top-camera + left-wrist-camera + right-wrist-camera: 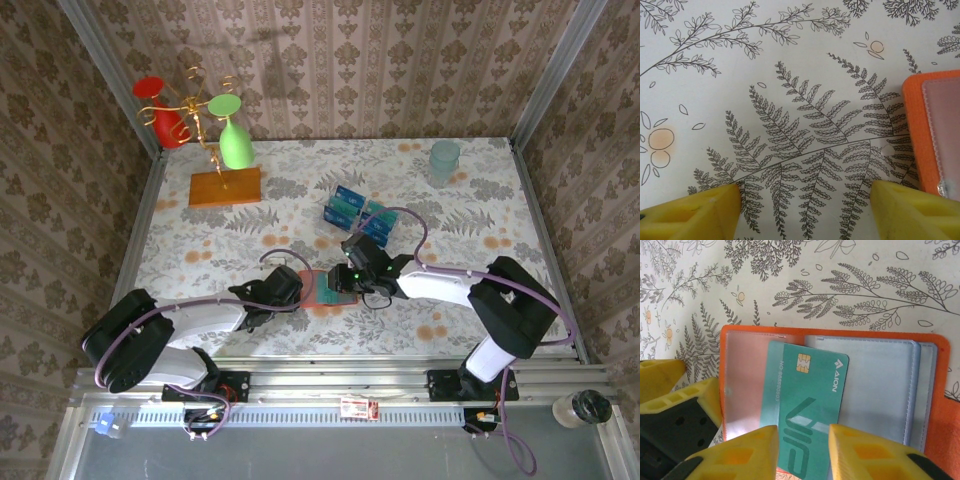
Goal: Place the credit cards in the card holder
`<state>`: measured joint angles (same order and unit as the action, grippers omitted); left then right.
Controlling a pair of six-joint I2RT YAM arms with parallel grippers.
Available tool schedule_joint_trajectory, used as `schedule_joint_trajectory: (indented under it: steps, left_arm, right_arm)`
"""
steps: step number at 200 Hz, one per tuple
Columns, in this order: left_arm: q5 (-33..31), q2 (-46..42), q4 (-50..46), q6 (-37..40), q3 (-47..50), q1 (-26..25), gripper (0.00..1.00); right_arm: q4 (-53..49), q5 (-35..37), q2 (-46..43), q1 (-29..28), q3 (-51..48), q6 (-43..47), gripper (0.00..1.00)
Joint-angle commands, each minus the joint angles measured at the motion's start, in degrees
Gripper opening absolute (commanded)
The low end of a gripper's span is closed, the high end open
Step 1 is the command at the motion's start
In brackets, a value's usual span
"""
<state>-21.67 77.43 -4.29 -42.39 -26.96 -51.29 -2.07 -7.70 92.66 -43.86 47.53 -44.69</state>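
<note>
Card holder [830, 333] is lying open on the surface [715, 100], toward the middle of its near edge, with a teal credit card [810, 390] resting across its clear pockets. Left end effector [805, 200] is hovering released over bare surface just beside the holder's edge. Right end effector [802, 440] is straddling the card's near end, jaws parted, clamping nothing.

The left arm [200, 320] shows a smooth white link between bulky black joint housings, and the right arm [440, 285] wears the same white-and-black shell. A greyish-purple cable [423, 232] loops along each one. Both sit on black bases [215, 385]. A small green light [357, 272] glows on the right wrist. Up close, the left gripper [804, 186] carries bright yellow, wedge-shaped fingers [912, 210]. The right gripper [802, 430] has matching yellow fingers [875, 455], moulded with hollow ribbed pockets, dark inside.
</note>
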Motion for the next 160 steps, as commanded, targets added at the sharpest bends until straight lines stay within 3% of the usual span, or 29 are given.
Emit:
schedule_joint_trajectory:
  steps: [1,120,160]
  left_arm:
    - [1.3,0.5,1.1,0.2,1.2,0.1,0.70]
    - [1.5,2.2,1.8,0.3,0.2,-0.6,0.70]
    - [1.4,2.1,1.7,0.1,0.3,-0.7,0.70]
  right_arm:
    - [-2.8,0.5,2.6,0.2,1.9,1.7,0.27]
    - [1.0,-4.6,11.7,-1.8,8.5,-0.7,0.21]
    - [1.6,-6.3,8.4,-1.7,8.3,-1.2,0.20]
